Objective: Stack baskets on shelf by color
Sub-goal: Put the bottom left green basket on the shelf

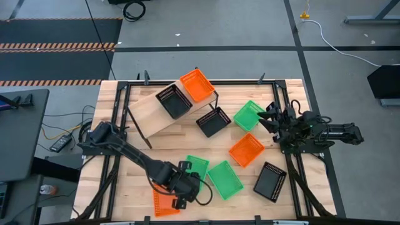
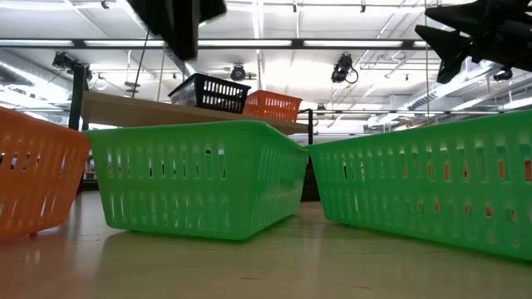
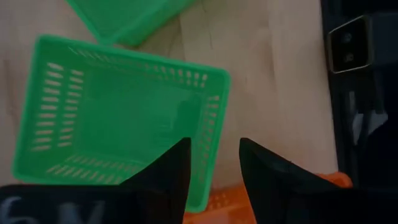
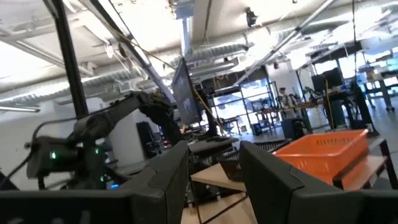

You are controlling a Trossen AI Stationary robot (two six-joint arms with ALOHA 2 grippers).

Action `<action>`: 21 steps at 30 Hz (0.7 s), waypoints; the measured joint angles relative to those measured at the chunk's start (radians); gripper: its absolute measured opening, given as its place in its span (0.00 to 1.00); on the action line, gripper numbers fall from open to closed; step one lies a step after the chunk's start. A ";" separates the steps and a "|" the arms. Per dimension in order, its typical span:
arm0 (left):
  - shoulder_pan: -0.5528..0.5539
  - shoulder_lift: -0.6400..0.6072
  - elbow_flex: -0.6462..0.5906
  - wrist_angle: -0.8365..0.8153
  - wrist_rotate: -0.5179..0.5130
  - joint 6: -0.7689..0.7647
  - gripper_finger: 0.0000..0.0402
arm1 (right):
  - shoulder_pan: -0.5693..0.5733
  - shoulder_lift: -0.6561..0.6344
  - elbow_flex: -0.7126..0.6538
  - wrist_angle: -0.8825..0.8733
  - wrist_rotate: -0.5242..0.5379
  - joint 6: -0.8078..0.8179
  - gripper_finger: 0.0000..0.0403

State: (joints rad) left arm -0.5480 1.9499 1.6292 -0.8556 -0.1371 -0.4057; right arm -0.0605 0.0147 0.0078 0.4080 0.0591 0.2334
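The left gripper [image 1: 185, 183] hung at the table's near edge, fingers [image 3: 171, 168] apart over a green basket [image 3: 118, 118], an orange basket [image 1: 164, 202] just beside it (no lettering was readable anywhere). Farther off, the right gripper [image 1: 270, 117] waited with jaws apart. The shelf [image 1: 156, 112] carried one black basket [image 1: 173, 100] and another orange one [image 1: 197, 85].

Overall light: bright, even, from overhead.
Source: ceiling strip lights [image 2: 274, 41] in the low view; the same kind glare white in the right wrist view.
Shadows: soft and short beside the shelf [image 1: 156, 112] on the table [image 1: 294, 87].
Blur: left wrist view soft throughout; green basket [image 3: 118, 118] mesh smeared.
Focus: low view's near table surface hazy.
Backlight: left gripper [image 3: 211, 158] fingers read as dark silhouettes.
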 joint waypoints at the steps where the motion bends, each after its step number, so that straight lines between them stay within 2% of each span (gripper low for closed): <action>1: 0.001 0.000 -0.024 0.027 0.013 -0.002 0.37 | 0.000 0.000 0.000 -0.005 0.000 0.006 0.38; 5: 0.002 0.001 -0.083 0.096 0.058 0.003 0.38 | 0.000 0.000 0.000 -0.028 0.000 0.022 0.38; 10: 0.000 0.001 -0.084 0.099 0.055 0.050 0.38 | 0.000 0.000 0.000 -0.050 -0.001 0.037 0.38; 21: 0.027 0.104 -0.085 0.106 0.054 0.045 0.38 | 0.000 0.000 0.000 -0.074 -0.046 0.064 0.38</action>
State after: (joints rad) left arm -0.5214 2.0542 1.5444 -0.7498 -0.0835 -0.3612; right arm -0.0601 0.0147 0.0078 0.3336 0.0135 0.2974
